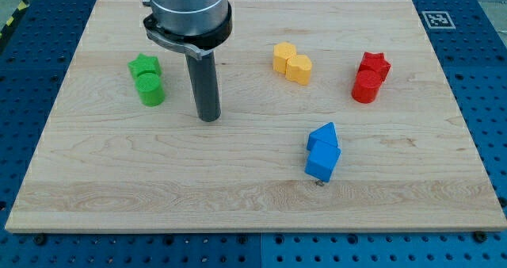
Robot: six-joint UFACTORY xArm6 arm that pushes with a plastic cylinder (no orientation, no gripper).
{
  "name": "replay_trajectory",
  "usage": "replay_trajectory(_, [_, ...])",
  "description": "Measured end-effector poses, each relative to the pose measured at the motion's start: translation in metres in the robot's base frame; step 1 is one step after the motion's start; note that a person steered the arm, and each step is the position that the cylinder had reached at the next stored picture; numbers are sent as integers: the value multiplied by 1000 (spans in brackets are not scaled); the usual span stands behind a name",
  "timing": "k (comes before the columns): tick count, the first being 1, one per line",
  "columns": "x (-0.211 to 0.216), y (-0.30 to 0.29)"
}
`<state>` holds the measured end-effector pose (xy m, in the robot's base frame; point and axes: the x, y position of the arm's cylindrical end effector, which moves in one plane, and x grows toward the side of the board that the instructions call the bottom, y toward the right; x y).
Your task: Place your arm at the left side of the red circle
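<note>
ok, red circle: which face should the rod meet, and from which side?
Meet the red circle's bare curved face on the view's left. The red star touches its upper right, so that side is blocked. My tip sits far to the left, with the yellow blocks above its path.

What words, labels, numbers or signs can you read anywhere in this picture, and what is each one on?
No readable words, brands or numbers appear anywhere.
The only sign is a black-and-white square marker at the wooden board's top right corner in the view; it is a coded pattern, not text.
The coloured blocks, such as the red circle, carry no lettering.
My tip and the rod above it show no label.
</note>
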<state>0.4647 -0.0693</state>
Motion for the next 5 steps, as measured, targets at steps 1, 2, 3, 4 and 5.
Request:
replay_trajectory(1, [0,1])
replay_trajectory(2, [0,17])
replay_trajectory(3, [0,23])
replay_trajectory(4, [-17,24])
replay_trajectory(5, [-34,40])
